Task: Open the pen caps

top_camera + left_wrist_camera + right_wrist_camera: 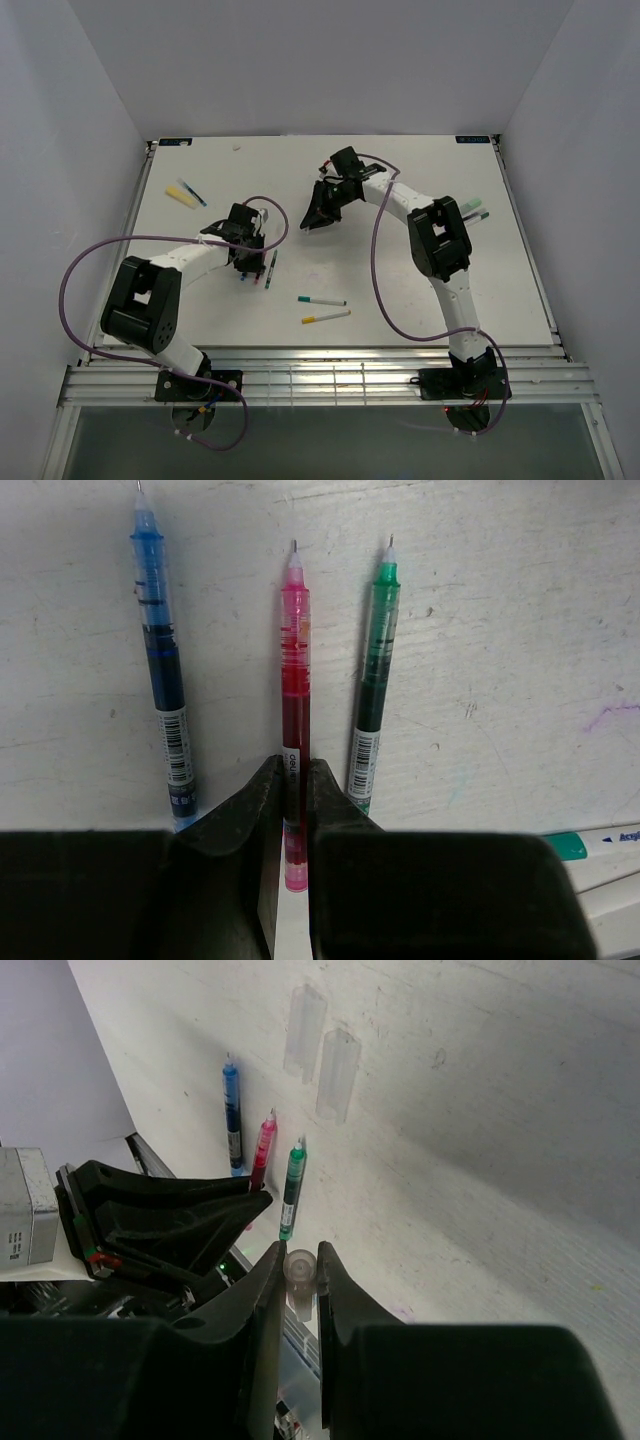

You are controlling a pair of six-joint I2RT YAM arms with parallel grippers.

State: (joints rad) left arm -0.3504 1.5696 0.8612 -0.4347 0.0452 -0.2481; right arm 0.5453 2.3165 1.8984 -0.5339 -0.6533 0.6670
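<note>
Red pen (295, 680) is clamped near its rear end by the left gripper (295, 772), fingers almost closed on the barrel. It sits between a blue pen (160, 660) and a green pen (375, 650) on the white table (500, 630): three pens, tips bare. Right gripper (300, 1258) pinches, at a narrow gap, what appears to be a clear cap (299, 1270). Two more clear caps (305, 1020) lie side by side beyond.

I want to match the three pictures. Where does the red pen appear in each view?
Top external: red pen, mostly hidden under the left gripper, left of centre.
Left wrist: pen in the centre, pointing up, clamped between the fingers.
Right wrist: pen upper left, between the blue pen and green pen.
Shared landmark: the left gripper holding it.
</note>
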